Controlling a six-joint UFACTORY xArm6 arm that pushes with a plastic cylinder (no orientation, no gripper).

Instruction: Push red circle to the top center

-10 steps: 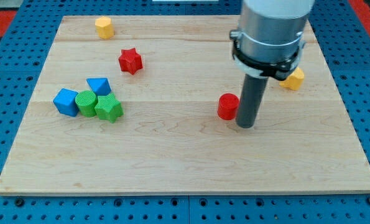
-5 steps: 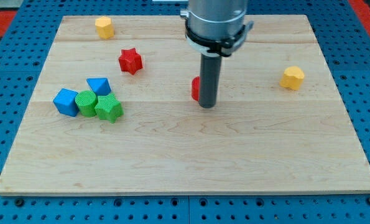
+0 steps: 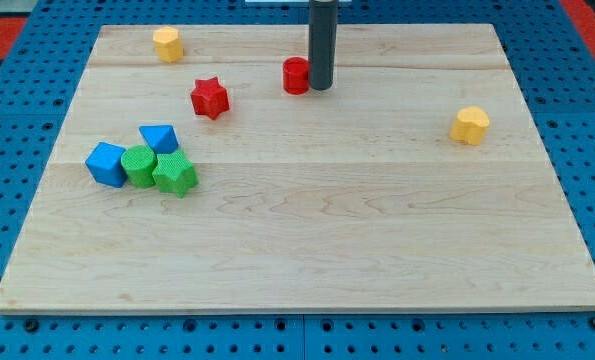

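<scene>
The red circle [image 3: 295, 76] stands near the top centre of the wooden board [image 3: 297, 230]. My tip [image 3: 320, 87] is right beside it, touching its right side. The dark rod rises straight up out of the view's top and hides the circle's right edge.
A red star [image 3: 209, 98] lies to the left of the circle. A yellow block [image 3: 167, 44] sits at the top left, a yellow heart-like block [image 3: 469, 125] at the right. At the left cluster a blue cube [image 3: 106, 163], blue triangle [image 3: 159, 138], green cylinder [image 3: 137, 166] and green star [image 3: 175, 174].
My tip has pushed the red circle from the board's middle right up and to the left, to near the top centre. The other blocks have not moved.
</scene>
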